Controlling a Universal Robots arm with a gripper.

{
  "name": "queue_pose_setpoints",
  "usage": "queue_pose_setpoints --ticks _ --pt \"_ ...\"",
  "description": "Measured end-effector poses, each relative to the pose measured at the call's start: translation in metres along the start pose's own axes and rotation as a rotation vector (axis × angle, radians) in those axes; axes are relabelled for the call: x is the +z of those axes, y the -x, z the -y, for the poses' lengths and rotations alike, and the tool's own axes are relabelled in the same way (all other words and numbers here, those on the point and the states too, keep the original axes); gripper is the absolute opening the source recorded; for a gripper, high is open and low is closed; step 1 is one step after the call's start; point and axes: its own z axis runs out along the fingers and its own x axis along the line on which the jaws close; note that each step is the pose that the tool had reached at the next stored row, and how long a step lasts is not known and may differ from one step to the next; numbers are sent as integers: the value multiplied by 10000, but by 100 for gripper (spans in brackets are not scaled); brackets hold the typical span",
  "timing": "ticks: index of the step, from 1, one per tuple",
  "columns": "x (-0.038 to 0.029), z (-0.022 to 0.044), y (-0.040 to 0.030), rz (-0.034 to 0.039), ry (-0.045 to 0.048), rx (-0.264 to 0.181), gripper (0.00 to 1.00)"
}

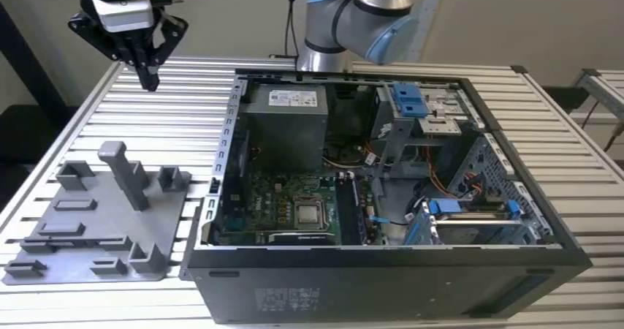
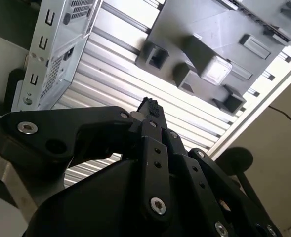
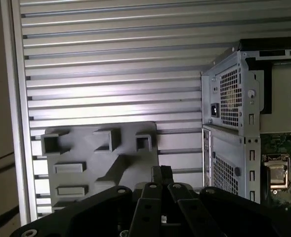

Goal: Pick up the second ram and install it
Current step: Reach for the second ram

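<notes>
Gripper (image 1: 148, 69): high over the slatted table (image 1: 175, 110), at the far side on the exterior view's left; fingers point straight down.
Grip state: fingertips (image 2: 151, 129) pinched together on nothing, no gap btwn them.
Second ram (image 1: 150, 85): not in the pinch. Nothing pokes past the tips in the second wrist view (image 2: 148, 104). Tips well clear of table and tray.
Tray (image 1: 98, 241): grey plastic, flat on the table at the exterior view's left, near side. It carries low blocks, open sockets and one tall post (image 1: 127, 172).
Tray vs gripper: in the first wrist view the tips (image 3: 161, 174) sit over the tray's case-side edge.
PC case (image 1: 390, 289): open-topped, just beside the tray on the exterior view's right, touching the table.
Inside case: square silver CPU (image 1: 310, 213) on the green board. Dark mem slots (image 1: 349, 210) just to its right in the exterior view; can't tell what sits in them. Grey PSU (image 1: 283, 120) at the far side.
Arm (image 1: 361, 18): base at the table's far edge, behind the case.
</notes>
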Motion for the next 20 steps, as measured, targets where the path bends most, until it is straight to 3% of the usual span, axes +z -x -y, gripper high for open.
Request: queue_pose_setpoints --ticks 7,20 --pt "9 11 -148 -14 -1 0 11" --pt "27 36 -488 -31 -2 1 11"
